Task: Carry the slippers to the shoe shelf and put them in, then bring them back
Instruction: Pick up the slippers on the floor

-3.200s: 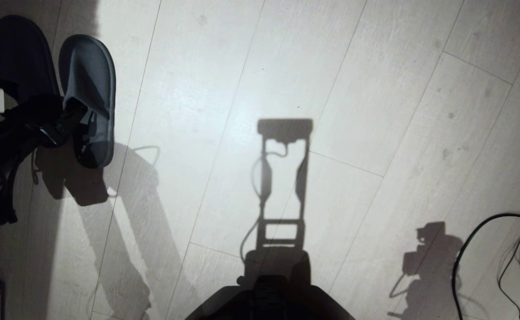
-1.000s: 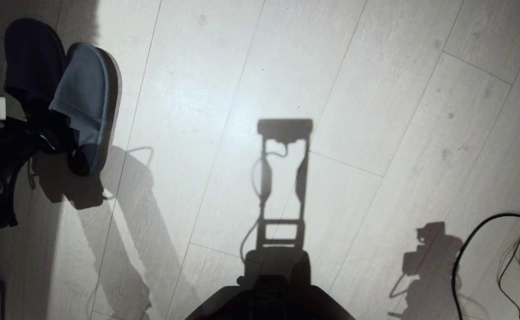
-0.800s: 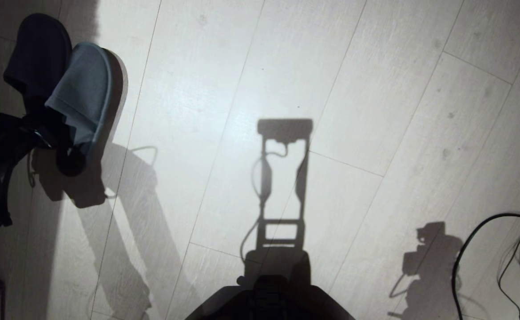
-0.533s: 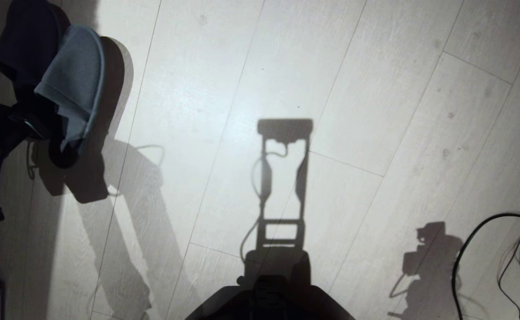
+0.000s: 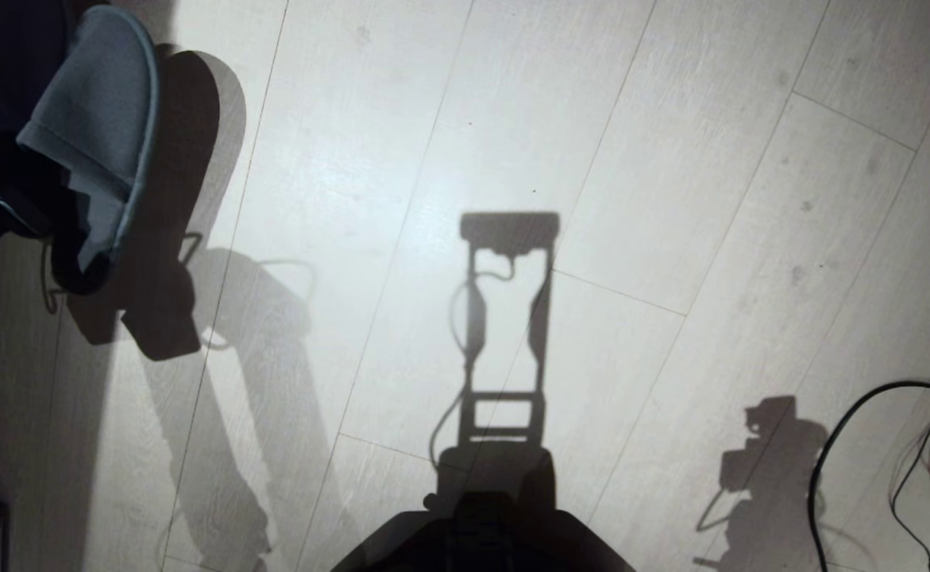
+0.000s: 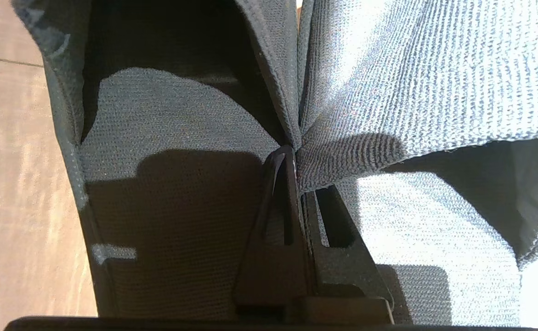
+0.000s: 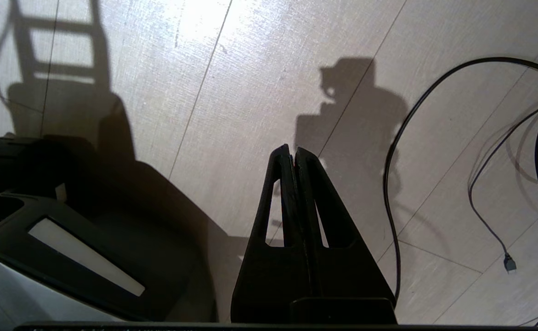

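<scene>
The left gripper (image 6: 291, 158) is seen pressed together on the slippers (image 6: 342, 115), the inner fabric edges of both being pinched between its fingertips; in the left wrist view one slipper is spread to each side of the fingers, one in shade and one in bright light; in the head view the slippers (image 5: 91, 119) are held up at the far left, clear of the floor (image 5: 592, 159), with the lit one in front and the darker one partly cut by the picture edge behind it; their shadow is thrown on the floor just beside and below them; the left gripper itself is mostly hidden there in the dark. The right gripper (image 7: 293, 154) is held low at the robot's right side with its fingers pressed together and nothing between them, as the right wrist view shows; its shadow is cast on the floor; black cables (image 7: 397, 184) are lying on the floor near it, and are seen also at the right edge of the head view; the shelf is not seen in any view.
</scene>
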